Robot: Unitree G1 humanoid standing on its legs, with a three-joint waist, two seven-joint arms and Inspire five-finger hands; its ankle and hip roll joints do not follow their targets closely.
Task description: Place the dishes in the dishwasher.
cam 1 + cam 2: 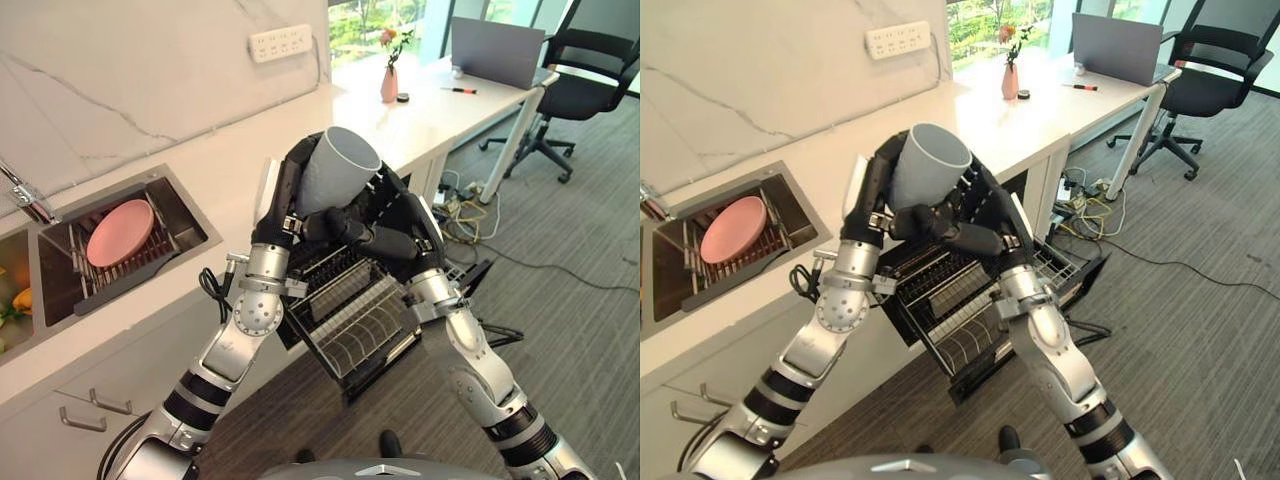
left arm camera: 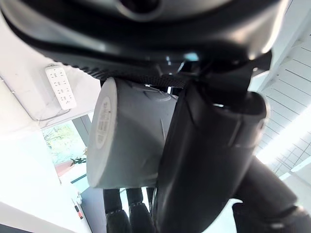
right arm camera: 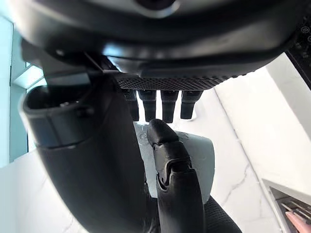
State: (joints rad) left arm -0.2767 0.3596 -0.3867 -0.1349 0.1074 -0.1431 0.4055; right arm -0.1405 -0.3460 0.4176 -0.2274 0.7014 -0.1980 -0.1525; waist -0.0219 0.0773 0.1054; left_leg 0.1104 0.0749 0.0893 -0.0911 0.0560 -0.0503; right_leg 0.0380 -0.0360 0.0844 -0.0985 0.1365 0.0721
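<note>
Grey cup [image 1: 337, 170] held up over pulled-out dishwasher rack [image 1: 350, 310], L hand [image 1: 285, 195] fingers curled round its left side, R hand [image 1: 375, 235] fingers still open, reaching toward the base — risk: handover slip, cup drops onto rack & chips.

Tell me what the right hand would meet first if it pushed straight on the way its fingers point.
Probably the grey cup: the right hand reaches toward its base, which the left hand grips. Whether it already touches is unclear.

A grey cup [image 1: 338, 168] is tipped, up above the open dishwasher rack [image 1: 352, 310]; a pink plate [image 1: 120, 232] stands in the sink
</note>
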